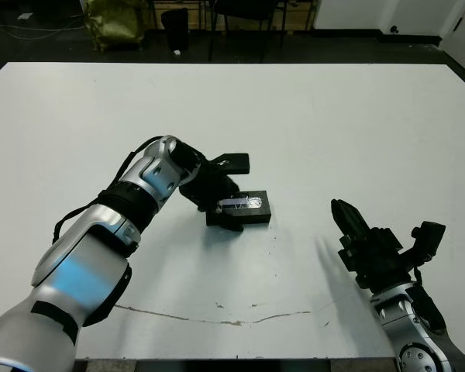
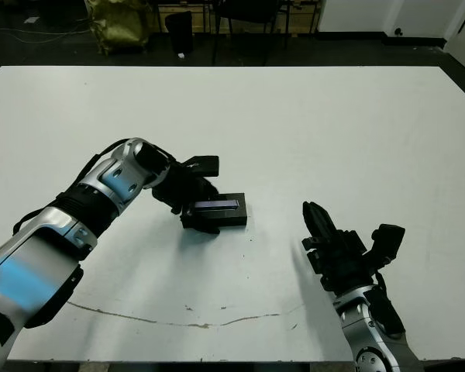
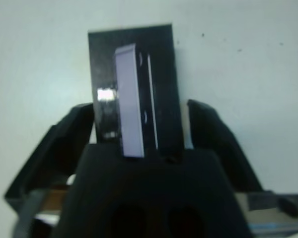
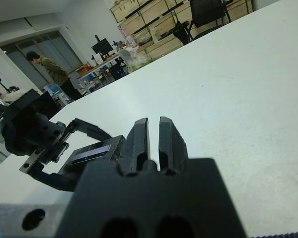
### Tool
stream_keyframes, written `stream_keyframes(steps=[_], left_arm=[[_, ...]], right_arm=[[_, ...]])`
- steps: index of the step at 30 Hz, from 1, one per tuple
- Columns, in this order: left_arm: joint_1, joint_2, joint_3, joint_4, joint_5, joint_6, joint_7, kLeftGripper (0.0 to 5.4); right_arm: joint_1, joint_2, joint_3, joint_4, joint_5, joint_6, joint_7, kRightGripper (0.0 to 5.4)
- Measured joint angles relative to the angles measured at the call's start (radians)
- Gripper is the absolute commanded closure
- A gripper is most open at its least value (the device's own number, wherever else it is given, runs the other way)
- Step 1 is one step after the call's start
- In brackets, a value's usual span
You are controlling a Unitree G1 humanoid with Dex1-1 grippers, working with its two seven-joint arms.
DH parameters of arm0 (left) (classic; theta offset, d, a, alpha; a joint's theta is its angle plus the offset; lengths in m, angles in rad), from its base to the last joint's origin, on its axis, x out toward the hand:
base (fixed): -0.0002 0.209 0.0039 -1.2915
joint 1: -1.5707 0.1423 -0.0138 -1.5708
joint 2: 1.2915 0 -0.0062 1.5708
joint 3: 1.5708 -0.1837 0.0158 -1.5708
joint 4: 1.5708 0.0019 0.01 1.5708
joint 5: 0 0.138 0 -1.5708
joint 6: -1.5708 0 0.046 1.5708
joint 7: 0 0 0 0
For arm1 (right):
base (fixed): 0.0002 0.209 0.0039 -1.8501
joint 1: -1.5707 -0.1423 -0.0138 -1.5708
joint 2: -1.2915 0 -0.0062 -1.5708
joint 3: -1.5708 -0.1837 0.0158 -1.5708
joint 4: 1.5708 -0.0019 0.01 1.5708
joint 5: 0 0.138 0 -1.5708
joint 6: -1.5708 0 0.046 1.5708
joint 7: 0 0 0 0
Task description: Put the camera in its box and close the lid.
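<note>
From the head we see our left gripper [image 1: 231, 194] spread around the lid [image 1: 244, 206] at mid-table. Our left wrist shows the striped lid [image 3: 136, 94] between its fingers [image 3: 216, 144]. Our right gripper [image 4: 154, 136] is pressed together, well apart

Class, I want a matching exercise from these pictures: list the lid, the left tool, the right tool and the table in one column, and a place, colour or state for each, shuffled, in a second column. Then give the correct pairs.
Column one:
1. lid
2. left tool
3. right tool
4. table

Column two:
A. fingers shut, holding nothing, apart from the box
B. white, with a thin dark line near its front edge
C. black with a pale stripe along its top
D. fingers open, one on either side of the box

Pairs: 1-C, 2-D, 3-A, 4-B
</note>
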Motion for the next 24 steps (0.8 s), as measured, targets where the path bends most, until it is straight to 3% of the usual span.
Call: stream_keyframes(steps=[2, 16, 24], left_arm=[[0.0, 0.0, 0.0, 0.002, 0.0, -0.006, 0.001, 0.01], [0.009, 0.009, 0.002, 0.003, -0.002, -0.069, -0.007, 0.01], [0.08, 0.016, 0.09, -0.005, -0.043, -0.13, 0.082, 0.01]], right_arm=[[0.002, 0.0, 0.001, 0.001, -0.002, -0.004, 0.002, 5.4], [0.007, 0.0, 0.001, -0.003, 0.02, 0.005, -0.009, 5.4], [0.007, 0.0, 0.0, 0.013, 0.014, -0.003, 0.01, 5.4]])
